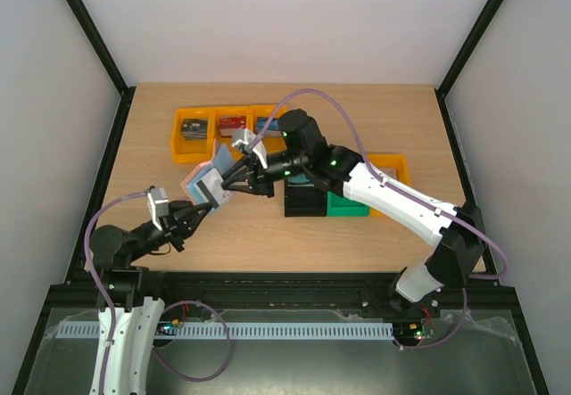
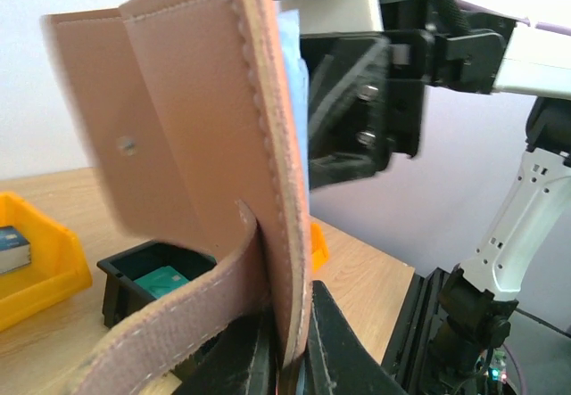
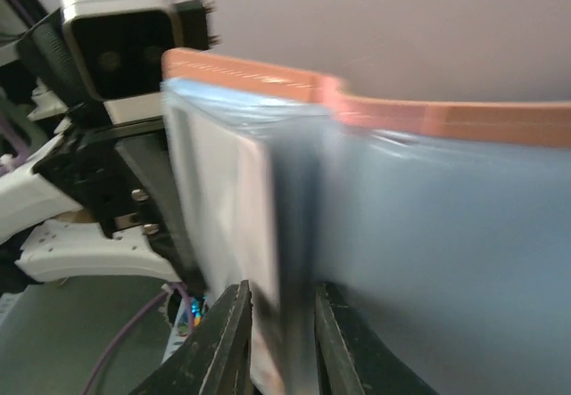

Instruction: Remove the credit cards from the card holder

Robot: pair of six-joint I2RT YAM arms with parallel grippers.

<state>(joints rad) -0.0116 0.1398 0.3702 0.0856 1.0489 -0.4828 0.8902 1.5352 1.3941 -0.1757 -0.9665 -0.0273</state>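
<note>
tabletop [image 1: 268, 243]: carries the black bin [image 1: 303, 204]; the holder does not rest on it.
black bin: one teal card [image 2: 162, 281] already lies inside, so part of the job looks done.
card holder [image 1: 207, 181]: held aloft, left of the black bin, folded open, its pale blue inside facing the right arm.
left hand [image 2: 290, 364]: pressed together on the holder's lower edge, left of the black bin.
right hand [image 3: 281, 346]: fingers astride a pocket edge, on the holder's bin side; whether they pinch or merely straddle, I cannot tell.
pale card [image 3: 223, 208]: appears to sit in a pocket, not yet out.
left to do: draw it free, probably into the black bin; any further cards are hidden.
</note>
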